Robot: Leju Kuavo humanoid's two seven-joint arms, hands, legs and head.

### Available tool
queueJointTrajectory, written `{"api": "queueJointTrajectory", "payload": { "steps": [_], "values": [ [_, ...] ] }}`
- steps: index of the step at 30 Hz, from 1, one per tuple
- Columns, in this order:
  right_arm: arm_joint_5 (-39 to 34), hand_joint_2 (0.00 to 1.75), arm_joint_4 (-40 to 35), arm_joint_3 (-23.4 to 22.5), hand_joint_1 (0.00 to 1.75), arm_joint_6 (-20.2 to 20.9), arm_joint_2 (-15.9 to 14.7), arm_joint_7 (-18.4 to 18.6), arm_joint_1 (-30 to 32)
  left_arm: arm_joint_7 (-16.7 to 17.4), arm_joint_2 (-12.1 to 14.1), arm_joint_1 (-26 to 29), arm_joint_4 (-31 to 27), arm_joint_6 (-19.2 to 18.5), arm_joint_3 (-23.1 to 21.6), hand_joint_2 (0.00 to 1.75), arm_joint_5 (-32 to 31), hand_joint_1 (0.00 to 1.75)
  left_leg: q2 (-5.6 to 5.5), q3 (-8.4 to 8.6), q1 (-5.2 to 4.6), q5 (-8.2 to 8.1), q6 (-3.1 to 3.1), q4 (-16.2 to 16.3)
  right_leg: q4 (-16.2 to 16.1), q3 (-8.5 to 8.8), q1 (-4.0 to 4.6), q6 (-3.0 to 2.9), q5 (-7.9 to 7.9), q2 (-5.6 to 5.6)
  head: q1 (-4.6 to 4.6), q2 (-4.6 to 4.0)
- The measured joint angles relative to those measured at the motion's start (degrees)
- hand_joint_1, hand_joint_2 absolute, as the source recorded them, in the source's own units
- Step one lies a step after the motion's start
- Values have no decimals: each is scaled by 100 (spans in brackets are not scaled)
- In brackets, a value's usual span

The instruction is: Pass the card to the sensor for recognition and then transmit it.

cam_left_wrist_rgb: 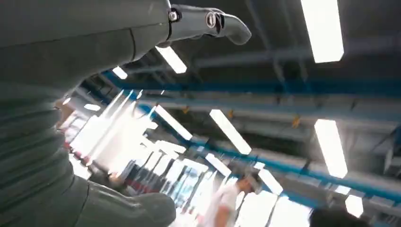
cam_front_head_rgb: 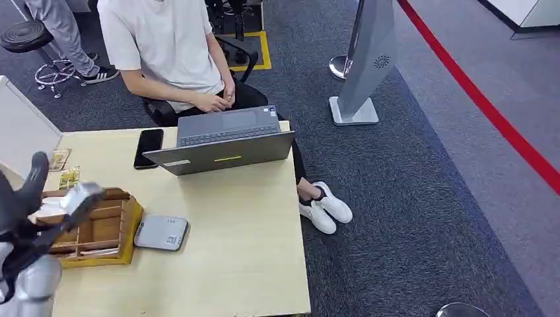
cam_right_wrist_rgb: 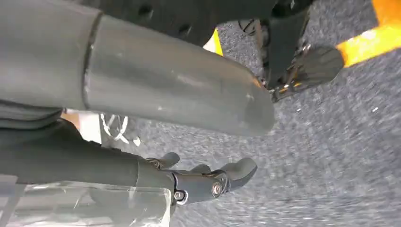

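Observation:
In the head view my left hand (cam_front_head_rgb: 30, 205) is raised at the table's near left, over the wooden card box (cam_front_head_rgb: 105, 231). No card sits pinched at its fingertips. The grey-white sensor pad (cam_front_head_rgb: 162, 232) lies flat on the table just right of the box, a short way from the hand. In the left wrist view the left hand (cam_left_wrist_rgb: 71, 94) faces up toward the ceiling lights, with one finger (cam_left_wrist_rgb: 208, 21) stretched out. My right hand (cam_right_wrist_rgb: 203, 182) hangs beside my body over the carpet, fingers loosely bent and holding nothing.
A person in a white shirt (cam_front_head_rgb: 165, 39) sits at the far side of the table (cam_front_head_rgb: 244, 264) behind an open grey laptop (cam_front_head_rgb: 224, 142). A black phone (cam_front_head_rgb: 148, 147) lies left of it. A grey standing sign (cam_front_head_rgb: 366, 66) and a red floor line (cam_front_head_rgb: 489, 109) are to the right.

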Motion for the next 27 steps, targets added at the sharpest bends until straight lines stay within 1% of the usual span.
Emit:
{"api": "queueJointTrajectory", "payload": {
  "steps": [1, 2, 3, 6, 8, 9, 10, 11, 12, 13, 14, 15, 16, 17, 18, 19, 22, 23, 24, 25, 26, 27],
  "values": [
    [-46, 0, -2, -72, 0, -22, -17, 0, 31, -309, -11, 469, -403, 179, 96, 175, 81, 0, 1, 1, 0, -9, 1, 1, -2, -5, -1, 5, -9, 0, -4, 0],
    [-76, 0, -4, -114, 0, -44, -31, 0, 56, -621, -90, 873, -741, 261, 229, 175, 182, 0, -4, -2, 0, -15, 9, 2, -5, -4, 0, 10, -19, -7, 0, 0],
    [-105, 0, -7, -157, 0, -59, -41, 0, 68, -918, -153, 1223, -1084, 268, 395, 175, 243, 0, -12, -2, -1, -17, 11, 2, -6, 0, -1, 18, -32, -18, 9, 0],
    [-105, 0, -7, -240, 0, -68, -61, 0, 57, -1063, -273, 1822, -1733, 268, 702, 175, 341, 0, -26, -2, 0, -23, 8, 2, -6, 10, 0, 13, -38, -37, 9, 0],
    [-122, 0, -7, -279, 0, -79, -74, 0, 50, -1290, -378, 2055, -1987, 268, 883, 175, 591, 0, -26, -1, 1, -22, 8, 1, -4, 13, 1, 12, -38, -38, 4, 0],
    [-122, 0, -7, -303, 0, -85, -79, 2, 50, -1443, -450, 2171, -2079, 266, 986, 175, 887, 0, -26, 2, 2, -22, 8, 1, -4, 14, 1, 12, -38, -37, 4, 0],
    [-115, 0, -7, -325, 0, -87, -83, 22, 48, -1597, -527, 2319, -2148, 208, 1101, 175, 1382, 0, -23, 7, 2, -25, 4, 0, -3, 16, 1, 11, -37, -34, 7, 0],
    [-107, 0, -7, -339, 0, -87, -90, 48, 53, -1715, -593, 2467, -2171, 60, 1289, 175, 2092, 0, -22, 14, 2, -27, 1, 0, -3, 17, 1, 10, -37, -31, 2, 0],
    [-102, 0, -7, -343, 0, -87, -96, 68, 57, -1798, -671, 2576, -2169, -193, 1516, 175, 2677, 0, -21, 13, 3, -27, 1, 0, -3, 16, 2, 10, -38, -32, -4, 0],
    [-91, 0, -7, -343, 0, -87, -109, 92, 61, -1925, -770, 2613, -2145, -718, 1750, 175, 3417, 0, -28, 12, 3, -26, 1, 0, -3, 16, 2, 10, -39, -37, -2, 0],
    [-83, 0, -7, -343, 0, -85, -122, 120, 58, -2028, -954, 2596, -2038, -1402, 2083, 175, 4160, 0, -32, 14, 3, -26, 1, 0, -3, 14, 2, 12, -43, -41, -2, 0],
    [-81, 0, -7, -343, 0, -87, -131, 131, 55, -2097, -1109, 2500, -1811, -2142, 2458, 175, 4802, 0, -38, 15, 1, -25, 1, -1, -3, 20, 0, 11, -43, -48, 4, 0],
    [-81, 0, -7, -343, 0, -90, -138, 133, 53, -2152, -1271, 2363, -1521, -2914, 2919, 175, 5333, 0, -40, 15, 3, -24, 0, -1, -2, 31, 2, 11, -43, -49, -2, 0],
    [-81, 0, -7, -343, 0, -92, -140, 136, 48, -2176, -1420, 2237, -1190, -3648, 3462, 175, 5710, 0, -34, 17, 6, -23, -2, -1, -2, 28, 4, 4, -38, -44, 18, 0],
    [-81, 0, -7, -343, 0, -92, -140, 136, 48, -2228, -1530, 2168, -947, -4002, 3884, 175, 5872, 0, -20, 23, 8, -24, -3, -1, -2, 24, 6, 1, -35, -33, 9, 0],
    [-76, 0, -7, -345, 0, -92, -144, 138, 60, -2283, -1608, 2096, -741, -4115, 4248, 175, 5908, 0, -16, 25, 6, -24, -3, -1, -2, 24, 5, -3, -32, -27, 4, 0],
    [-78, 0, -7, -345, 0, -94, -153, 142, 66, -2313, -1832, 1941, -370, -4189, 4884, 175, 5884, 0, -20, 23, 7, -24, -2, 0, -3, 27, 5, 0, -34, -31, 4, 0],
    [-78, 0, -7, -345, 0, -94, -153, 142, 61, -2225, -1899, 1903, -305, -4266, 5026, 0, 5924, 0, -22, 22, 6, -25, -1, 0, -3, 29, 4, 3, -36, -33, 2, 0],
    [-74, 0, -7, -345, 0, -101, -155, 142, 60, -1953, -1937, 1812, -191, -4443, 5175, 0, 6084, 0, -32, 21, 0, -26, 1, 0, -4, 33, 0, 6, -38, -41, 7, 0],
    [-59, 0, -7, -345, 0, -101, -155, 151, 57, -1508, -1965, 1689, 70, -4730, 5380, 0, 6388, 0, -37, 22, -2, -26, 1, 0, -3, 37, -1, 6, -39, -49, 7, 0],
    [-32, 0, -7, -345, 0, -100, -155, 153, 51, -1134, -1963, 1551, 429, -4966, 5619, 0, 6672, 0, -39, 22, -2, -26, 1, -1, -3, 41, -1, 6, -39, -48, 4, 0],
    [24, 0, -7, -345, 0, -98, -155, 177, 47, -839, -1902, 1394, 1074, -5152, 5948, 0, 6883, 0, -35, 29, -3, -27, 0, -5, -3, 43, -2, 3, -40, -45, 13, 0]
  ]
}}
